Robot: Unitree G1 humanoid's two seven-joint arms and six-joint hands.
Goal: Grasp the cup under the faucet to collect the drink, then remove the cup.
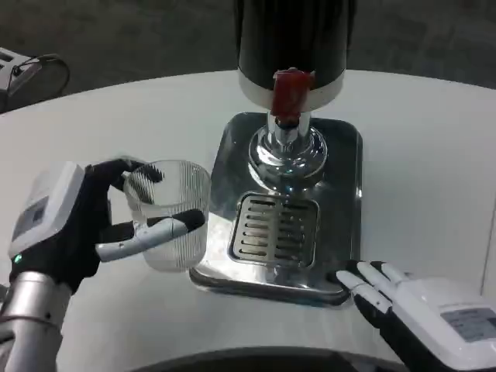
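A clear ribbed plastic cup (170,213) is upright just left of the dispenser's steel base, gripped by my left hand (74,225) with fingers wrapped around its side. The cup looks empty. The drink dispenser has a black body (294,39), a red tap handle (291,93) and a chrome faucet (287,147) above a slotted drip grate (275,229). My right hand (418,306) is held above the table at the front right corner of the steel base (341,155), fingers extended and holding nothing.
The white round table (434,155) extends to both sides of the dispenser. A pale device with a cable (19,70) sits beyond the table's far left edge. Dark floor lies behind.
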